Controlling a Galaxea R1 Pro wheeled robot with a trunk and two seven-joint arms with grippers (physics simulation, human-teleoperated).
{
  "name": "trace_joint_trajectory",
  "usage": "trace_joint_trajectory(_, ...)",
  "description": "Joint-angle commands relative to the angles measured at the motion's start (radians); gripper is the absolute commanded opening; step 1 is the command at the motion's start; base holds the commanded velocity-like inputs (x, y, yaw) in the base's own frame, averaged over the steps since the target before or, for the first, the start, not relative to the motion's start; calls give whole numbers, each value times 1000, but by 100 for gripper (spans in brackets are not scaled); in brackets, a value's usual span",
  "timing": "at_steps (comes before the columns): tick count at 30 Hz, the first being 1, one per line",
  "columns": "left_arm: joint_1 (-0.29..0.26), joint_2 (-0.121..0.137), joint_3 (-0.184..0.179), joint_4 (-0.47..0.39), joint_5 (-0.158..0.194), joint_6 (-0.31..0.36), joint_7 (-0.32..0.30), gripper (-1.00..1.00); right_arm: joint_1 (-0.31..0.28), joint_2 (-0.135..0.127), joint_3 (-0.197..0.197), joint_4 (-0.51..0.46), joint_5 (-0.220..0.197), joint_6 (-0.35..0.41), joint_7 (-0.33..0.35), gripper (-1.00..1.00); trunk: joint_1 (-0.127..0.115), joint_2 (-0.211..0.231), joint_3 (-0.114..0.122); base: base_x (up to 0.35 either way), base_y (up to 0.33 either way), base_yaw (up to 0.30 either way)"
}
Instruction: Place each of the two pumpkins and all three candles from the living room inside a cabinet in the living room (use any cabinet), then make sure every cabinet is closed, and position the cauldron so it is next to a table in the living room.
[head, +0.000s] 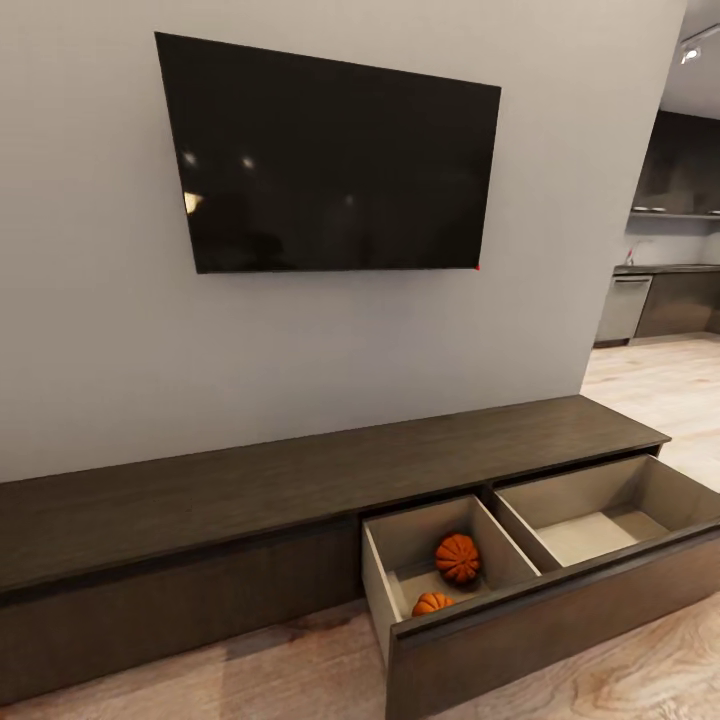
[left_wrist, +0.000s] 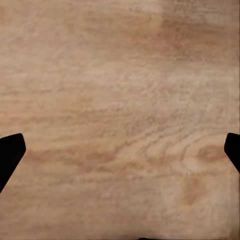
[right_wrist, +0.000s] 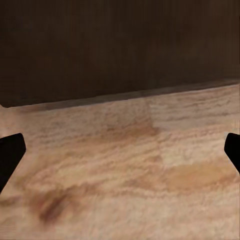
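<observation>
Ahead of me a pale grey wall (head: 120, 330) fills most of my head view, with a black TV (head: 335, 160) mounted on it. Below runs the cabinet (head: 250, 480), a long, low dark-brown unit standing on the light wood plank floor (head: 650, 385). Its left part is shut flat. Its right part has a wide drawer (head: 560, 610) pulled well out toward me, showing two tan compartments split by a divider.

The left compartment holds both pumpkins. The larger-looking pumpkin (head: 458, 557) sits toward the middle of that compartment. The second pumpkin (head: 432, 603) lies nearer the drawer's front panel, partly hidden behind its top edge. The two are close together, but I cannot tell whether they touch. The right compartment shows only its tan bottom and walls.

Far off to the right, past the end of the wall, a dark kitchen area (head: 670, 250) opens, with a counter and a pale appliance front.

My left end effector (left_wrist: 120, 150) hangs over bare plank floor, its two dark fingertips (left_wrist: 10, 150) spread wide at the edges of the wrist view, released and gripping nothing. My right end effector (right_wrist: 120, 150) is likewise released, fingertips (right_wrist: 11, 150) far apart with nothing between them. It looks at floor boards and, beyond them, a dark-brown wood panel (right_wrist: 120, 45) meeting the floor.
</observation>
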Motion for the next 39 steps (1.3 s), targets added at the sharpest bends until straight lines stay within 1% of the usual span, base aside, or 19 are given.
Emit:
trace_joint_trajectory(1,-2,-1,-8,0,8,1,-16,100,-13,2,6,1,-4,3,35,100,0,0,-1,0,0,0)
trace_joint_trajectory(2,-5,-3,-6,0,8,5,-53,100,-32,2,5,3,0,7,105,100,0,0,-1,0,0,0)
trace_joint_trajectory(3,-6,-4,-3,0,8,3,-88,100,-45,1,4,4,2,5,150,100,0,0,-1,0,0,0)
trace_joint_trajectory(4,-7,-3,7,1,8,-5,-121,100,-56,-6,3,4,3,-4,173,100,0,0,-1,0,0,0)
trace_joint_trajectory(5,-8,-3,28,0,8,-29,-152,100,-65,-25,1,5,1,-19,180,100,0,0,-1,0,0,0)
trace_joint_trajectory(7,-9,-4,62,-1,8,-78,-174,100,-73,-52,-1,5,-17,-44,162,100,0,0,-1,0,0,0)
trace_joint_trajectory(8,-9,-4,77,-1,8,-101,-182,100,-75,-59,-1,5,-29,-58,154,100,0,0,-1,0,0,0)
trace_joint_trajectory(10,-9,-4,92,-1,8,-126,-189,100,-77,-65,-2,5,-41,-72,144,100,0,0,-1,0,0,0)
trace_joint_trajectory(15,-9,-4,105,-1,8,-151,-194,100,-79,-72,-3,4,-57,-76,112,100,0,0,-1,0,0,49)
trace_joint_trajectory(17,-9,-4,106,-1,8,-158,-196,100,-79,-75,-7,4,-71,-67,92,100,0,0,-1,0,0,171)
trace_joint_trajectory(19,-9,-4,106,-1,8,-165,-196,100,-79,-86,-11,3,-97,-59,85,100,0,0,-1,0,0,220)
trace_joint_trajectory(22,-9,-5,106,-2,8,-174,-196,100,-78,-111,-13,0,-162,-54,100,100,0,0,-2,0,0,254)
trace_joint_trajectory(25,-9,-11,105,-3,8,-177,-196,100,-78,-120,-9,0,-180,-53,110,100,0,0,-2,0,0,266)
trace_joint_trajectory(29,-9,-16,105,-3,8,-181,-195,100,-78,-123,5,-1,-179,-61,114,100,0,0,-2,0,0,185)
trace_joint_trajectory(31,-9,-19,105,-3,8,-199,-190,100,-78,-125,27,-1,-158,-70,115,100,0,0,-2,0,0,67)
trace_joint_trajectory(34,-9,-33,105,-3,8,-234,-186,100,-78,-125,53,-1,-134,-77,113,100,0,0,-2,-50,-45,26)
trace_joint_trajectory(35,-9,-38,105,-3,8,-240,-185,100,-77,-125,56,-1,-132,-77,112,100,0,0,-2,-93,-84,14)
trace_joint_trajectory(36,-9,-49,104,-3,8,-253,-183,100,-78,-125,62,-1,-126,-80,108,100,0,0,-2,-110,-119,7)
trace_joint_trajectory(39,-9,-57,104,-3,8,-261,-182,100,-77,-125,66,0,-122,-82,105,100,0,0,-2,-69,-107,4)
